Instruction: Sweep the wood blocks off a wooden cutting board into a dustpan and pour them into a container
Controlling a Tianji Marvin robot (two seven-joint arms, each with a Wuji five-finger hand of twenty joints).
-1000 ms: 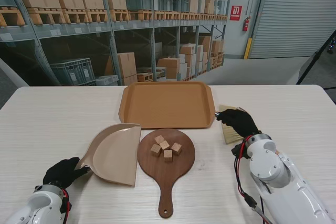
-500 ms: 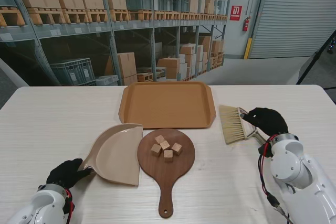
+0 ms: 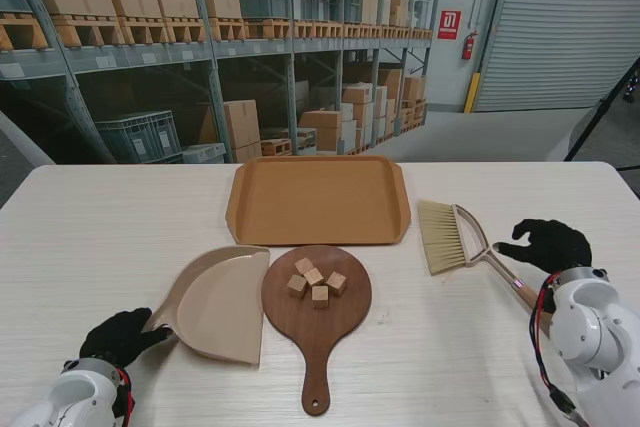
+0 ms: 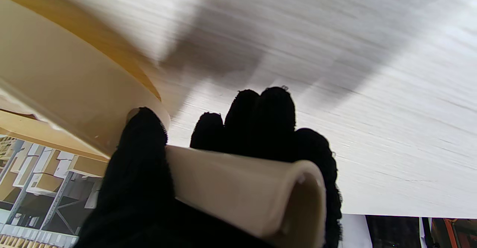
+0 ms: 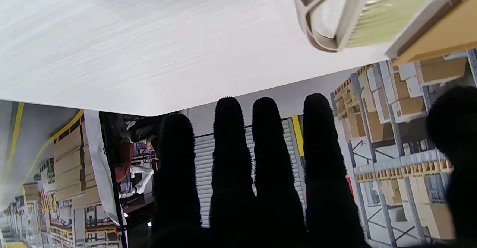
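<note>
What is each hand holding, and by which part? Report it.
Left hand grips the beige plastic dustpan by its handle. Right hand, fingers partly curled, holds nothing; the straw-bristled brush lies beside it.

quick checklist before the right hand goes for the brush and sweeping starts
1. Left hand shut on the dustpan handle: ok.
2. Right hand open, beside the brush handle, not gripping it: ok to grasp.
3. Dustpan mouth against the cutting board edge: cannot tell, it looks close on the board's left.
4. Wood blocks all on the board: ok, five clustered together.
5. Tray sits farther from me, ready to receive blocks: ok.
</note>
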